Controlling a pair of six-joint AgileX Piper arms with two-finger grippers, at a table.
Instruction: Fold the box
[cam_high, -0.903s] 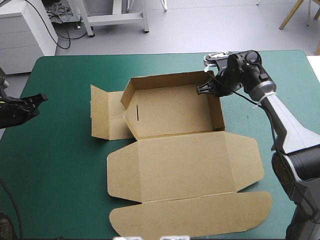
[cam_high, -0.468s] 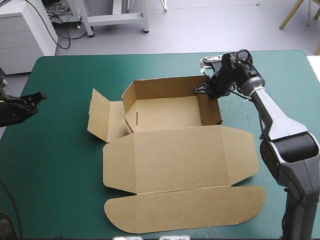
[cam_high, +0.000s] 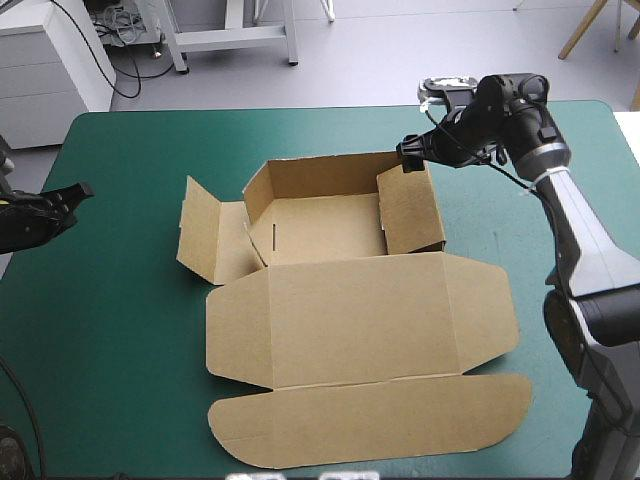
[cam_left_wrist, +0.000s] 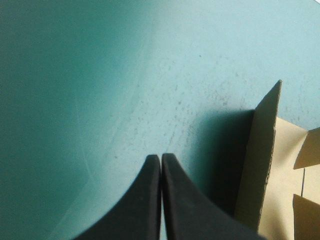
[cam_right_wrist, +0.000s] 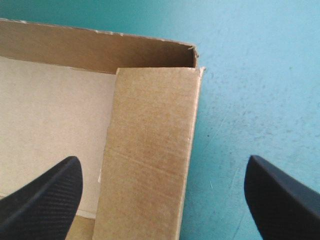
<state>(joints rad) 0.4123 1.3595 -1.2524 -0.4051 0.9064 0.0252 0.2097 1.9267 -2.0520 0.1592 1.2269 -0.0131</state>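
The brown box (cam_high: 360, 310) lies mid-table, its far half a tray with raised walls and its lid flat toward the near edge. The tray's right wall flap (cam_high: 410, 205) is folded inward and leans over the floor. My right gripper (cam_high: 408, 156) hovers at the tray's far right corner. It is open, its black fingers wide apart on either side of that flap (cam_right_wrist: 150, 165) and touching nothing. My left gripper (cam_high: 78, 193) is shut at the table's left edge, away from the box. Ahead of its closed tips (cam_left_wrist: 161, 157) stands the box's left side flap (cam_left_wrist: 260, 165).
The left side flap (cam_high: 205, 232) sticks out half raised from the tray's left end. A wide stretch of teal-green cover (cam_high: 110, 320) separates the left gripper from the box. The table's far edge (cam_high: 330, 108) runs close behind the right gripper.
My right gripper has opened and let go of the right wall, then drawn up and back to the far right corner. The right flap now leans further inward. The left arm has not moved.
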